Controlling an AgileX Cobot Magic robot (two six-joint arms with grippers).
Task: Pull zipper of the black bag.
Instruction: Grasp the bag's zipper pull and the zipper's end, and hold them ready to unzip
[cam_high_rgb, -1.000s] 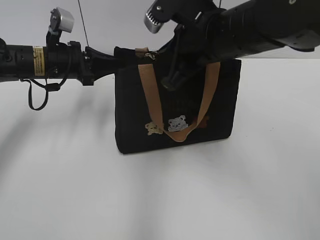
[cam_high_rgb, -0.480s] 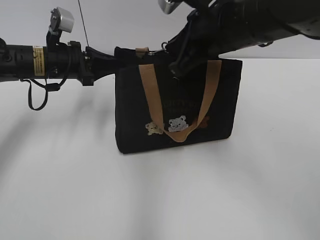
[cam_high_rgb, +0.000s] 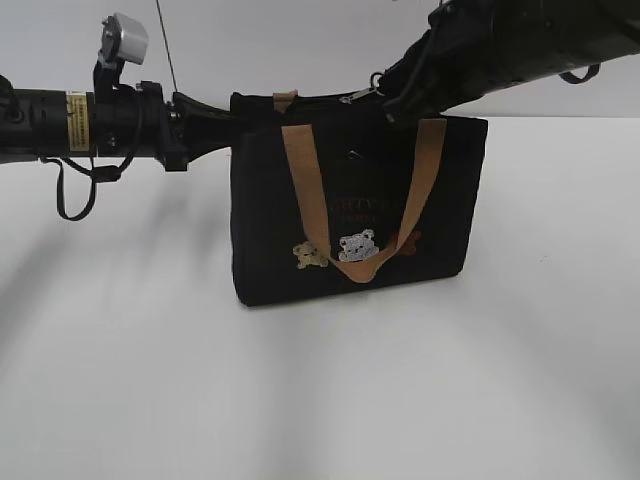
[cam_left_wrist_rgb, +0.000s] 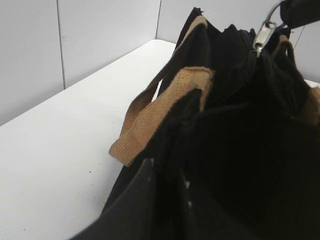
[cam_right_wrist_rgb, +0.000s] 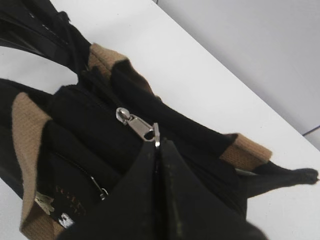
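Note:
The black bag (cam_high_rgb: 350, 200) stands upright on the white table, tan handles hanging over its face with bear patches. My left gripper (cam_high_rgb: 232, 127) is shut on the bag's top left corner; in the left wrist view its jaws (cam_left_wrist_rgb: 170, 175) pinch black fabric (cam_left_wrist_rgb: 240, 150). My right gripper (cam_high_rgb: 385, 97) is above the top seam, shut on the silver ring of the zipper (cam_right_wrist_rgb: 136, 126); its jaws (cam_right_wrist_rgb: 159, 145) are closed around the ring. The zipper's clasp also shows in the exterior view (cam_high_rgb: 362, 95) and the left wrist view (cam_left_wrist_rgb: 262, 35).
White table (cam_high_rgb: 320, 400) all round the bag, grey wall behind. The left arm (cam_high_rgb: 90, 125) lies level at bag-top height. The right arm (cam_high_rgb: 520, 50) comes down from the upper right. A small pocket zipper (cam_right_wrist_rgb: 97, 187) is on the bag's face.
My right gripper has moved right and up along the top seam with the zipper ring in it. The bag's face, earlier covered by the arm, now shows. The left arm has not moved.

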